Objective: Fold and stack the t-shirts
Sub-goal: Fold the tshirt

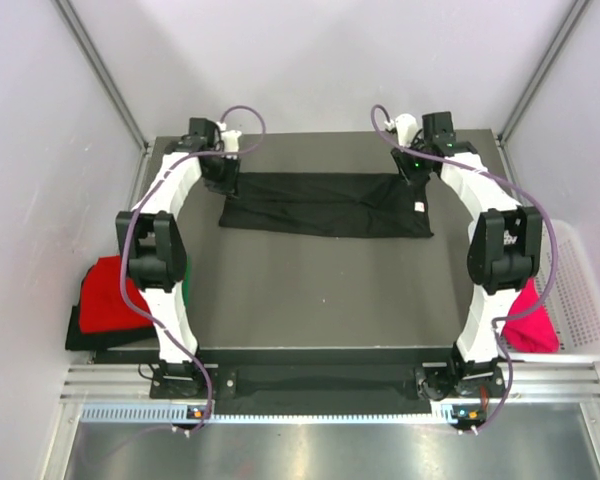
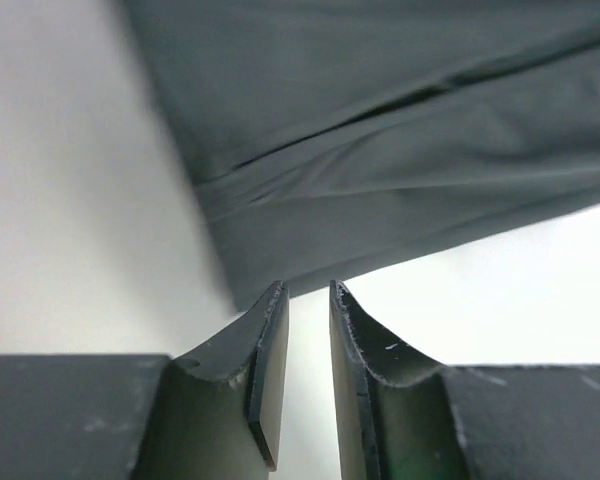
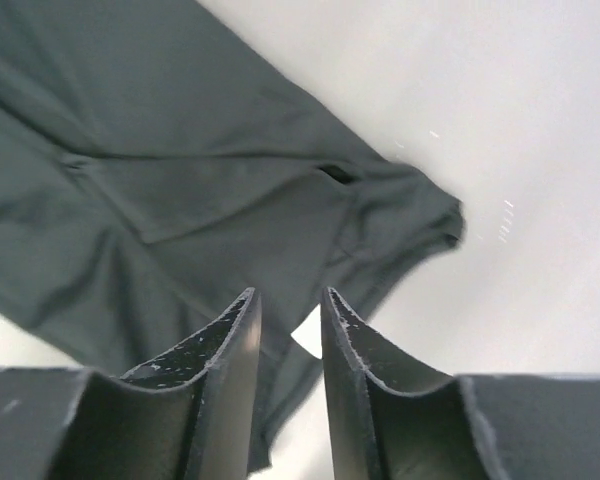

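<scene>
Black t-shirt (image 1: 325, 205) lies folded flat on the dark table (image 1: 310, 290)

Black t-shirt (image 1: 325, 205): soft matt cloth, lightly creased. Table (image 1: 320, 290): smooth matt dark surface. Basket (image 1: 582, 305): white plastic mesh.

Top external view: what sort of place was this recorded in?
Probably a lab robot cell, not a home: plain white walls box in a dark table, the left arm and right arm are bolted at its near edge, and a white mesh basket sits beside it.
</scene>
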Controlling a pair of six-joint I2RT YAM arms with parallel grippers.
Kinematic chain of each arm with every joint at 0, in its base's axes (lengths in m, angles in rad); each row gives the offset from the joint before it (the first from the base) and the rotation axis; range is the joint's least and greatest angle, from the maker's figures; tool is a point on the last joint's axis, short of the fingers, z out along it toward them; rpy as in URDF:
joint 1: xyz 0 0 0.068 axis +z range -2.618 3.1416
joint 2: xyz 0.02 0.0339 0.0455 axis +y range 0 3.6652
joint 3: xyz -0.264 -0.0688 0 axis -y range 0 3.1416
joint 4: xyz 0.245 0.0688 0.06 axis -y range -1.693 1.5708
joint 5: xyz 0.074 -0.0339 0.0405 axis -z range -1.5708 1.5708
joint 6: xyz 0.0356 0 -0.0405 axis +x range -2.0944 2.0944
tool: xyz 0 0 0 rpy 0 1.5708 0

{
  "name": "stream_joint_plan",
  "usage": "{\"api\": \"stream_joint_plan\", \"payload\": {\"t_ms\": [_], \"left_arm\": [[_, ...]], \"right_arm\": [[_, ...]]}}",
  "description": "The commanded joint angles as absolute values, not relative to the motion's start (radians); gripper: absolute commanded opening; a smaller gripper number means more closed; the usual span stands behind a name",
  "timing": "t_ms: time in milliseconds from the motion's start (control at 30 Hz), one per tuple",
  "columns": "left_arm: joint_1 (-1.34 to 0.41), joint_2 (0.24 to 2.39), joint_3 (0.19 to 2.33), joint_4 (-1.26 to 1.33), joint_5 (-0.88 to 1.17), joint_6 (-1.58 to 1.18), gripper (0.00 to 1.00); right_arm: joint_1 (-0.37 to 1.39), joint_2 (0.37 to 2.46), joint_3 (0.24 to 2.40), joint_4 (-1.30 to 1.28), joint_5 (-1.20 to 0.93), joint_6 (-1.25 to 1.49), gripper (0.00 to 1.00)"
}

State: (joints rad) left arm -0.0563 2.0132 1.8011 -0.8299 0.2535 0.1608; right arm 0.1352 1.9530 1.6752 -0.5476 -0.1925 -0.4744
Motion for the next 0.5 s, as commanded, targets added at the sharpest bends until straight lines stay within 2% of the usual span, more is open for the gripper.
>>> {"api": "stream_joint_plan", "payload": {"t_ms": [0, 133, 467], "left_arm": [[-0.083, 2.075, 1.755, -0.787, 0.319, 0.176, 0.27], [-0.084, 2.170, 1.795, -0.808, 0.299, 0.175, 0.25], [-0.083, 2.238, 1.809, -0.813, 0.270, 0.176, 0.23]], "right_arm": [[0.155, 1.954, 1.657, -0.584, -0.305, -0.478, 0.30], [0.169, 2.035, 1.700, -0.636, -0.305, -0.485, 0.25], [0.176, 2.215, 1.851, -0.693, -0.327, -0.479, 0.23]]}}
